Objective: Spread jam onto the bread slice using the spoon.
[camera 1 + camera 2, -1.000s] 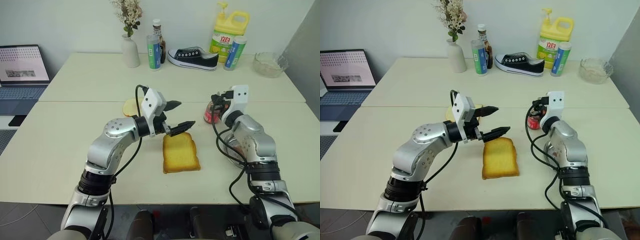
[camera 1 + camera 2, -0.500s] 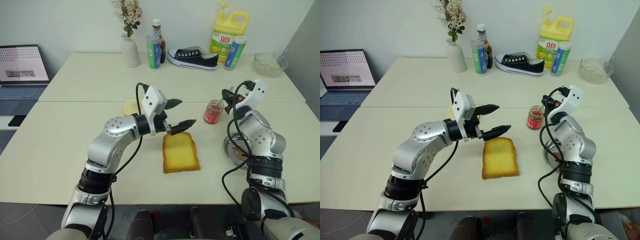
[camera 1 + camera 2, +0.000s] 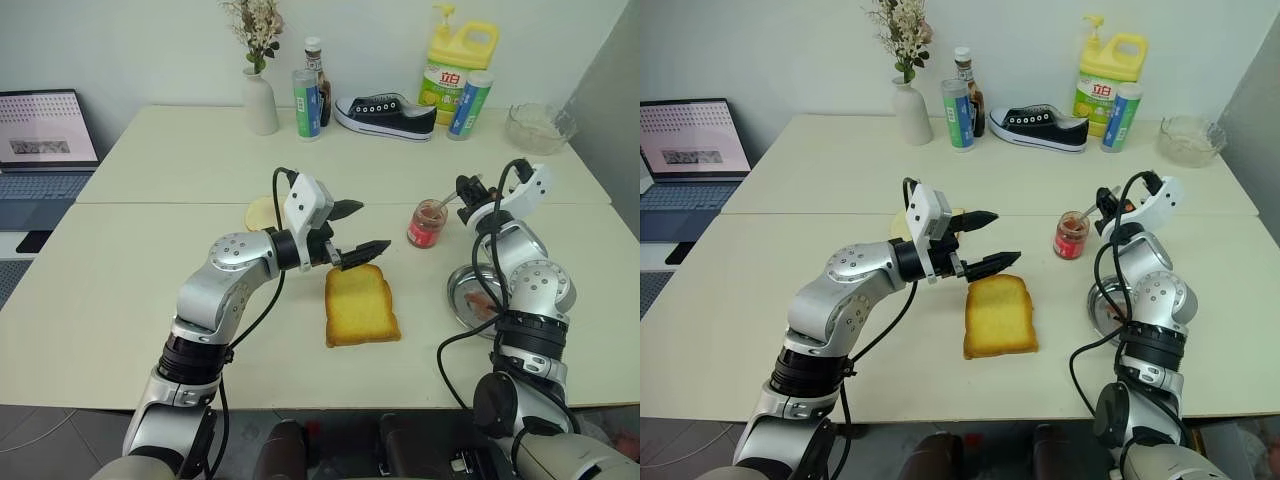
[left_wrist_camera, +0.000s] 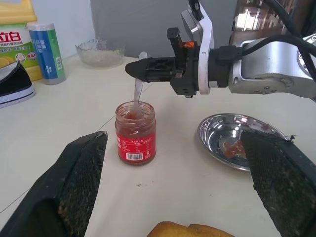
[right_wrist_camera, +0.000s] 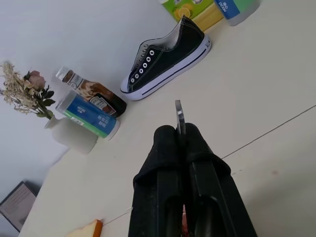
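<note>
Now the spoon (image 4: 137, 101) stands in the jam (image 4: 135, 133), pinched at its handle end by the right claw (image 4: 148, 69).

Slim, stiff and slick plastic, the spoon is best kept gripped high on the handle, as it is, the right claw clamped tight on it. Jam will likely cling and drip, so carry the bowl level. Glass jar looks light and tippable, toward the counter's right edge. Soft bread slice (image 3: 361, 306) lies mid-counter near the front edge and could drag under pressure. Left claw (image 3: 357, 231) hangs wide open and empty just above the slice's far end.
</note>
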Available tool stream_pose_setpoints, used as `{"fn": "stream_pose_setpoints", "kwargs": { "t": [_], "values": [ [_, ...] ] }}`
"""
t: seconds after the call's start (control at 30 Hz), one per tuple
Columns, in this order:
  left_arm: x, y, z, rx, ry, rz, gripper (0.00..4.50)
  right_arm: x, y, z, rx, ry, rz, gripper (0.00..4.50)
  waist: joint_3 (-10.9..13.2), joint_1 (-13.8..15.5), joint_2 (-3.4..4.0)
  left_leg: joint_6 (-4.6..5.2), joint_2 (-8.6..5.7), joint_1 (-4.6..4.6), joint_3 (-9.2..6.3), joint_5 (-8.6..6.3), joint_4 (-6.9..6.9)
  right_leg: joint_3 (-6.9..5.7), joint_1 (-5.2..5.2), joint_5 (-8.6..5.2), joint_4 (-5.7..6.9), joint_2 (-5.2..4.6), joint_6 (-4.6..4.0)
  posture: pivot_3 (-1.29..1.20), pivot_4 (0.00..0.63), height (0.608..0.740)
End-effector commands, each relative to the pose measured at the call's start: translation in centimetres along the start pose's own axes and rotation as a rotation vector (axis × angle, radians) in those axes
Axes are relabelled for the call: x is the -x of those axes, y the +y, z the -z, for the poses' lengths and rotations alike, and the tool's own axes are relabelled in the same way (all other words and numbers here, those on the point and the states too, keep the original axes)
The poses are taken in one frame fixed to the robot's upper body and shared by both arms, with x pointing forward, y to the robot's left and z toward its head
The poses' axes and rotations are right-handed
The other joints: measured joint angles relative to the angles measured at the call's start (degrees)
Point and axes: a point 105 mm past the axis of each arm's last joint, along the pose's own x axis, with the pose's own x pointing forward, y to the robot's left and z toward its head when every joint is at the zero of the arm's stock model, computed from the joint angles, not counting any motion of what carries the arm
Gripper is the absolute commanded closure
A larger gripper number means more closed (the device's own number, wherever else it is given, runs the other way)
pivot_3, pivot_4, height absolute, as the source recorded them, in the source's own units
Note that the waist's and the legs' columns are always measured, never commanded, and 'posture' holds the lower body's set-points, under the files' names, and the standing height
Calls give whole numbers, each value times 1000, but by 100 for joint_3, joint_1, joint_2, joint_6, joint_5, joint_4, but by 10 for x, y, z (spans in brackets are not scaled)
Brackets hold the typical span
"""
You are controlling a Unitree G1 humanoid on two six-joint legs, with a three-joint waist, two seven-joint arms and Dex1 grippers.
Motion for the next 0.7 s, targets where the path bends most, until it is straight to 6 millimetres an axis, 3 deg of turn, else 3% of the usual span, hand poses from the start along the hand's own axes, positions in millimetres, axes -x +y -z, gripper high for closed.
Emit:
{"fn": "stream_pose_setpoints", "kwargs": {
  "t": [0.03, 0.7],
  "values": [
    [-1, 0, -14, -54, -34, 18, 0, 3, 17, -23, -26, -76, -57, 4468, 0, 0, 0, 0, 0, -1, 0, 0, 0, 0, -1, 0, 0, 0, 0, 0, 150, 740],
    [-3, -3, -14, -70, -30, 71, 0, 17, -4, -44, -194, -177, -26, 4468, 0, 1, 1, 0, 0, -39, 0, 0, 0, -2, -40, 1, 2, 0, -1, 0, 150, 740]
  ]
}}
